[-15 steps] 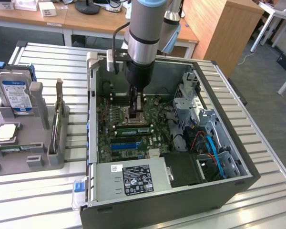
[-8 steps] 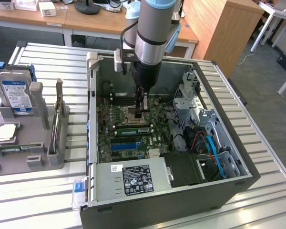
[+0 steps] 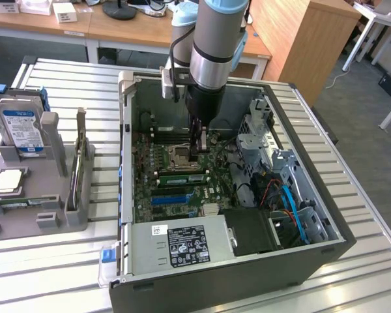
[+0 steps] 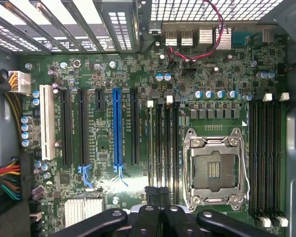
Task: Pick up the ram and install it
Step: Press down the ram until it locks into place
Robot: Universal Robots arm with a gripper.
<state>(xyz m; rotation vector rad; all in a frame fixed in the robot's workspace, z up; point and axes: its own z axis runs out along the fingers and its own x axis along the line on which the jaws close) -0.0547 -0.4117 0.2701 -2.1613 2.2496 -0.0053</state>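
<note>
Tool (image 3: 197,154) shut — above motherboard (image 4: 103,192)

Green motherboard (image 4: 153,133) with one blue slot (image 4: 118,126), a white slot (image 4: 47,121).

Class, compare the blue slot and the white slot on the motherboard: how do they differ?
The blue slot sits between black slots; the white slot sits by the motherboard edge. The blue slot ends in a blue clip; the white slot has none. Both are empty and run parallel.
</note>
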